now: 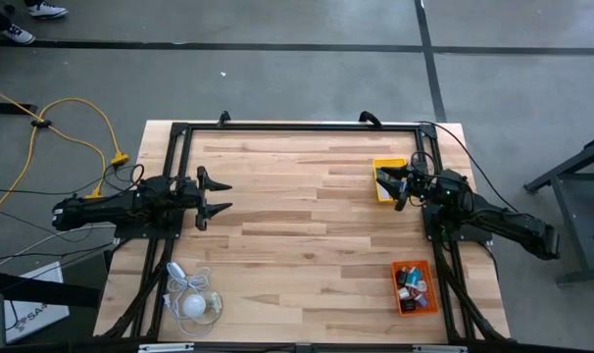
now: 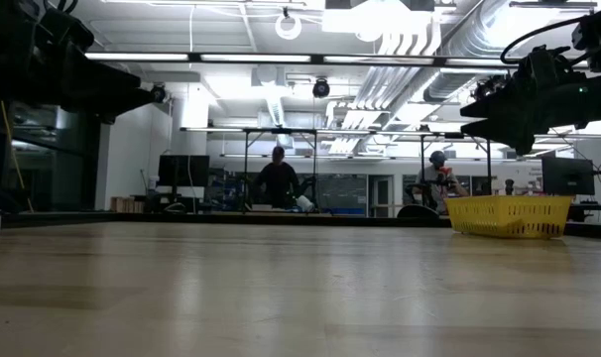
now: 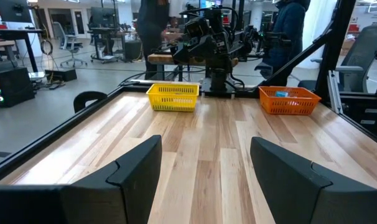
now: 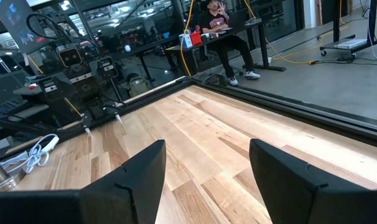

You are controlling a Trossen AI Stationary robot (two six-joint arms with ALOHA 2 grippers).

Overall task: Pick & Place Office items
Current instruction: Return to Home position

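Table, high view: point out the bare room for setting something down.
The whole middle of the table is bare, from the left tool across to the yellow tray and the right tool. The strip between the bulb and the orange tray is bare too. It is crowded along the trays' edge and in the bulb's corner.

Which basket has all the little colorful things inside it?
The orange basket, the one farther from the right tool, holds the small pieces. The yellow basket, right by that tool, shows none in its visible part.
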